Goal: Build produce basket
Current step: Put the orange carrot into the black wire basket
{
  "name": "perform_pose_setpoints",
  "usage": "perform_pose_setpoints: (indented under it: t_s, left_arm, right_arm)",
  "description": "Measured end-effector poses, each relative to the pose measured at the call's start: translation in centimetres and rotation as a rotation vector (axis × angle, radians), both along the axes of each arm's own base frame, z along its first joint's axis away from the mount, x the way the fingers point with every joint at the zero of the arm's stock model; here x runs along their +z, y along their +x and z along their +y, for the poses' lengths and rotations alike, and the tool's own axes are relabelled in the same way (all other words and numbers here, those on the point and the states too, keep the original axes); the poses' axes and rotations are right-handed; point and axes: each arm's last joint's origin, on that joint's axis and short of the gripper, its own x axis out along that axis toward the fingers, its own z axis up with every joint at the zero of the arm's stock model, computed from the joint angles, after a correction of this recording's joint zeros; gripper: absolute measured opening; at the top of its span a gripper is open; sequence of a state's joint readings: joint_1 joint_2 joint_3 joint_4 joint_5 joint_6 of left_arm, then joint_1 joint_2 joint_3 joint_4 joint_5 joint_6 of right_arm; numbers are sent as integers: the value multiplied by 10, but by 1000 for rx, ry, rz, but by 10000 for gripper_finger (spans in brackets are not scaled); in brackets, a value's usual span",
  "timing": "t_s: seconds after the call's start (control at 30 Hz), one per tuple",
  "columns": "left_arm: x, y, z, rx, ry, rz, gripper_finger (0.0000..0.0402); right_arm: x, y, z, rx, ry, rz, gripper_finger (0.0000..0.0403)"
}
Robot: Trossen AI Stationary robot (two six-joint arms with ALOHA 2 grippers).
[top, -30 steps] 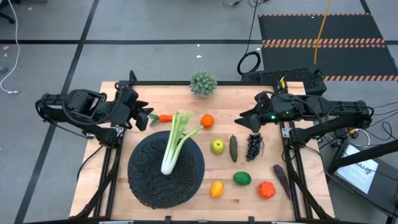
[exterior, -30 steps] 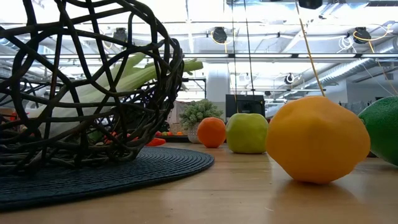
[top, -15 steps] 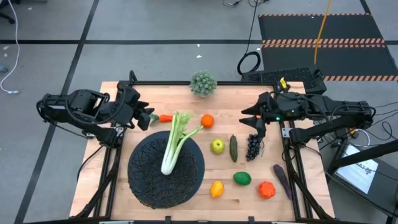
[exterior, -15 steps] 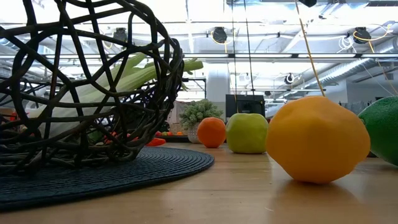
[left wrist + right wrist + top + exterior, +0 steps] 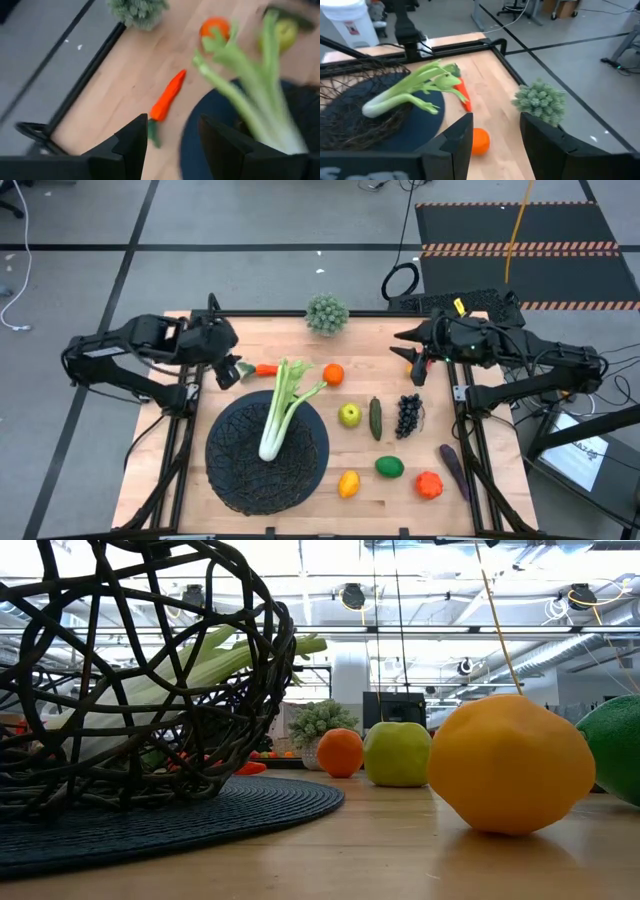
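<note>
The black woven basket (image 5: 266, 450) stands at the near left on a dark mat. A pale green celery stalk (image 5: 280, 405) lies in it, its leafy end over the far rim. The carrot (image 5: 265, 369) lies on the table beyond the basket. My left gripper (image 5: 233, 370) hangs open above the table beside the carrot's green end, and the carrot (image 5: 167, 95) shows ahead of its fingers. My right gripper (image 5: 414, 363) is open in the air at the far right, beyond the grapes (image 5: 407, 415). Neither holds anything.
An orange (image 5: 333, 374), green apple (image 5: 349, 415), cucumber (image 5: 375, 418), lime (image 5: 389, 467), lemon (image 5: 348, 483), tomato (image 5: 429, 485) and a long purple vegetable (image 5: 453, 470) lie on the wood right of the basket. A spiky grey-green plant (image 5: 326, 313) stands at the far edge.
My left gripper has swung toward the table's right, sunk a little and rolled, and is now closer to the carrot. My right gripper has rolled about its own line and drawn toward the far edge, away from the grapes. No produce has moved.
</note>
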State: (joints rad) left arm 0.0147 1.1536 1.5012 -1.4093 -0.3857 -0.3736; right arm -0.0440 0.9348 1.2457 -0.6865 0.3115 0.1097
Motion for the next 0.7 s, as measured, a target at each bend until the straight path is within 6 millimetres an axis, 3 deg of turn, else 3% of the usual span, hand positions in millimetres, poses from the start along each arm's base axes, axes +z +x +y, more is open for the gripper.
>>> perform_pose_setpoints:
  t_s: [0.13, 0.3, 0.47, 0.7]
  left_arm:
    - [-23, 12, 17, -92, 33, 92, 177]
    - [-62, 30, 41, -197, 14, 75, 188]
    - [-109, 37, 59, -249, -42, 60, 240]
    - [-165, 29, 75, -246, -37, 119, 311]
  right_arm:
    - [0, -1, -3, -17, 4, -4, 155]
    - [1, 0, -4, -36, 22, -20, 155]
    - [5, 1, -5, -94, 79, -97, 155]
    - [7, 3, -5, -110, 106, -138, 155]
